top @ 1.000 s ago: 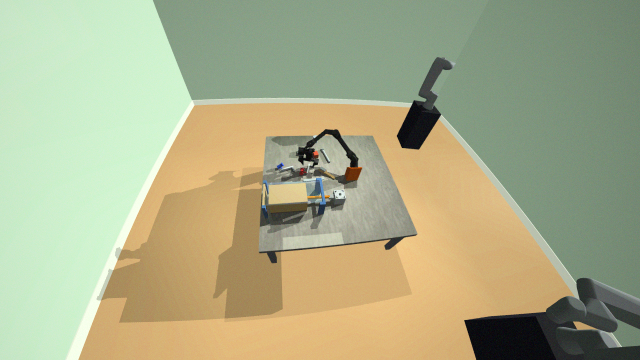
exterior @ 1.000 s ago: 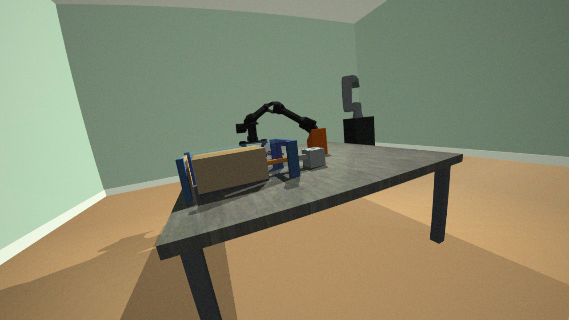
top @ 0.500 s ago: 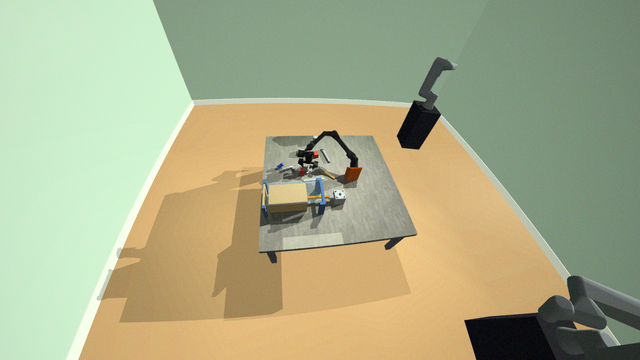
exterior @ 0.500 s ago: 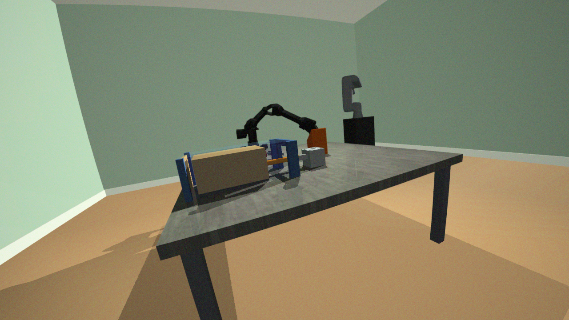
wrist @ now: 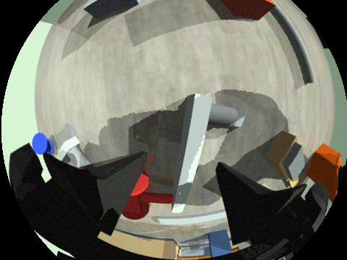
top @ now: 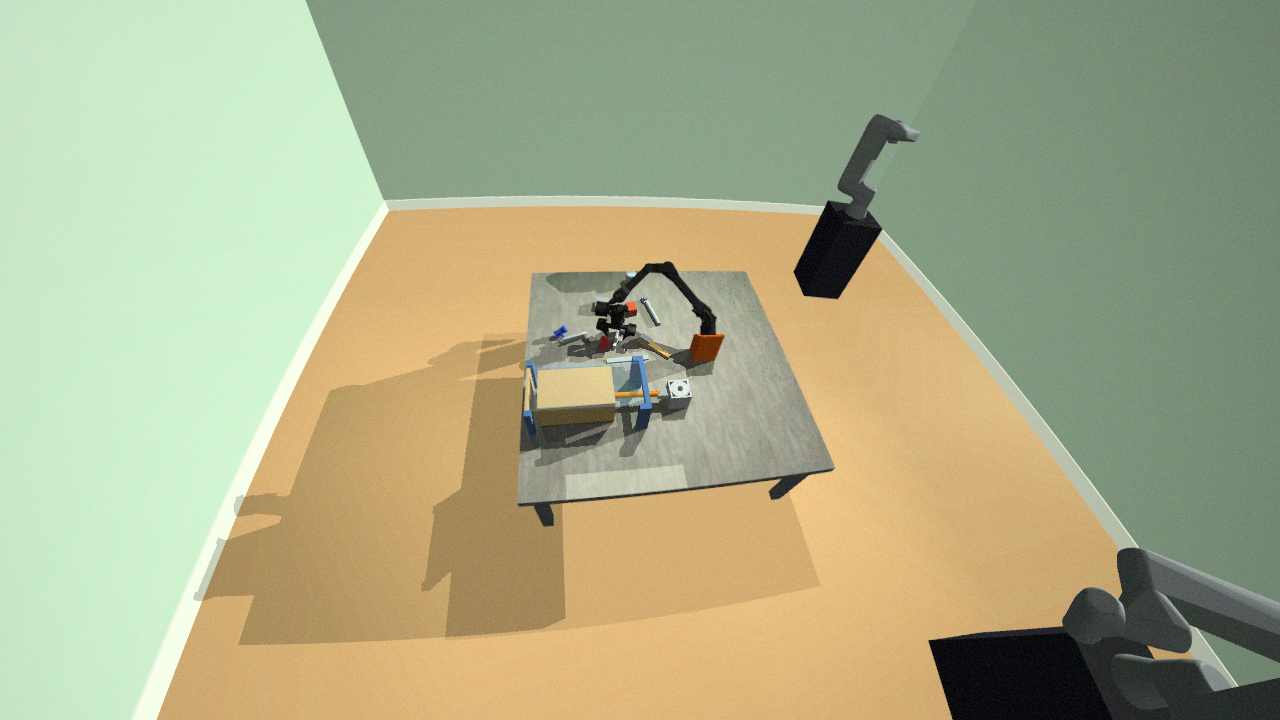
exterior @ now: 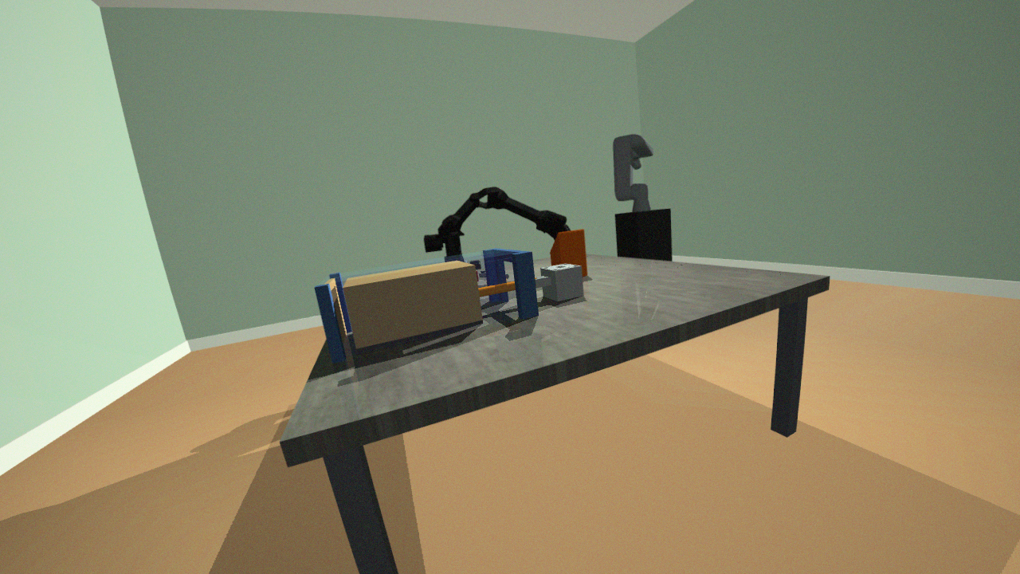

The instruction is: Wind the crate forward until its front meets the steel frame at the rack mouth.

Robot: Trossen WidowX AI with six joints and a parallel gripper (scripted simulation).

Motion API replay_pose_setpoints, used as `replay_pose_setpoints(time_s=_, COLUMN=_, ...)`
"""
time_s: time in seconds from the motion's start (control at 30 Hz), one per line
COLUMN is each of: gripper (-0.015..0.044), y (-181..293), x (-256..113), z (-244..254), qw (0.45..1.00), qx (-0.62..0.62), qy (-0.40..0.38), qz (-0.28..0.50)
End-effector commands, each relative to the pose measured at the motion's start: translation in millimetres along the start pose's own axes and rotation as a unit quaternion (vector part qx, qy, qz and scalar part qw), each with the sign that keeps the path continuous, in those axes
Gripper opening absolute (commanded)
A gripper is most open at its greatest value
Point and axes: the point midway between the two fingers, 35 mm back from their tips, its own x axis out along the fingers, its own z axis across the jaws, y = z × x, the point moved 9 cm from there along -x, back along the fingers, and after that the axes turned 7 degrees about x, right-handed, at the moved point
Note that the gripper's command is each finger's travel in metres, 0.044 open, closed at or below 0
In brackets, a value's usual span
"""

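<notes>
My gripper point(top: 616, 332) point(wrist: 182, 162) is open over the tools, its fingers pointing down. A crank with a grey bar point(wrist: 193, 144), a red knob point(wrist: 139, 207) and a grey stub lies between and below the fingertips in the wrist view; nothing shows gripped. A similar tool has a blue knob point(top: 561, 331) point(wrist: 40, 144). The tan crate point(top: 577, 389) point(exterior: 413, 303) sits flat in the cubby, with a gap to the blue frame point(top: 643, 417) point(exterior: 526, 285) at its mouth. An orange strap point(top: 624, 394) point(exterior: 496, 288) runs to the grey winch point(top: 671, 385) point(exterior: 563, 282). No handle stands in the winch.
A wooden-handled hammer point(top: 657, 349) lies right of the gripper. A pale flat bar point(top: 623, 360) point(wrist: 195, 218) lies between the tools and the cubby. A wrench point(top: 649, 311) point(wrist: 300, 54) and a red block point(top: 631, 308) point(wrist: 249, 8) lie behind. The orange arm base point(top: 706, 347) point(exterior: 569, 251) stands right.
</notes>
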Motion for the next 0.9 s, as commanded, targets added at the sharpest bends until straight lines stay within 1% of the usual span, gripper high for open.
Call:
replay_pose_setpoints(time_s=0.0, gripper=0.0256, y=-0.1, x=-0.5, z=0.2, qw=1.000, qx=0.000, qy=-0.001, qz=0.000)
replay_pose_setpoints(time_s=0.23, gripper=0.0073, y=-0.1, x=-0.5, z=0.2, qw=1.000, qx=0.000, qy=-0.001, qz=0.000)
replay_pose_setpoints(time_s=0.57, gripper=0.0000, y=-0.1, x=-0.5, z=0.2, qw=1.000, qx=0.000, qy=-0.001, qz=0.000)
replay_pose_setpoints(time_s=0.7, gripper=0.0000, y=-0.1, x=-0.5, z=0.2, qw=1.000, qx=0.000, qy=-0.001, qz=0.000)
replay_pose_setpoints(time_s=0.77, gripper=0.0000, y=1.0, x=-8.4, z=1.8, qw=1.000, qx=0.000, qy=0.000, qz=0.001)
replay_pose_setpoints(time_s=0.87, gripper=0.0000, y=4.4, x=-40.1, z=6.2, qw=1.000, qx=0.000, qy=0.002, qz=0.004)
